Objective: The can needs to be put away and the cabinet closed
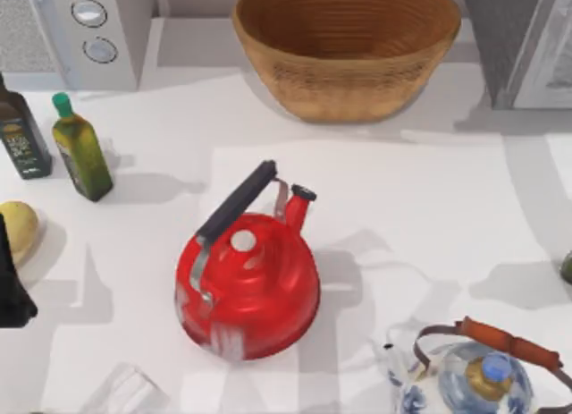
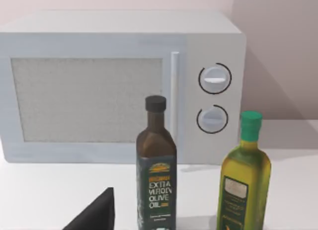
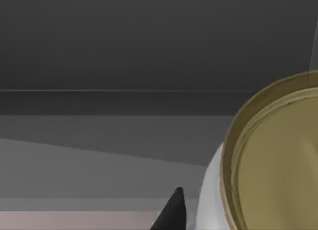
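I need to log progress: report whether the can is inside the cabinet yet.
Cannot tell for sure. The right wrist view shows the can close up against dark grey surfaces, possibly the cabinet interior, but no clear shelf.

The dark bottle [image 2: 156, 170] carries a label reading "EXTRA VIRGIN OLIVE OIL".

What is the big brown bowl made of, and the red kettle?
The bowl looks like woven wicker: tan, matte, with fine ribbed rows around its wall. The kettle looks like shiny enamelled metal, glossy red with pale highlights; its handle looks like black plastic, though that is less sure.
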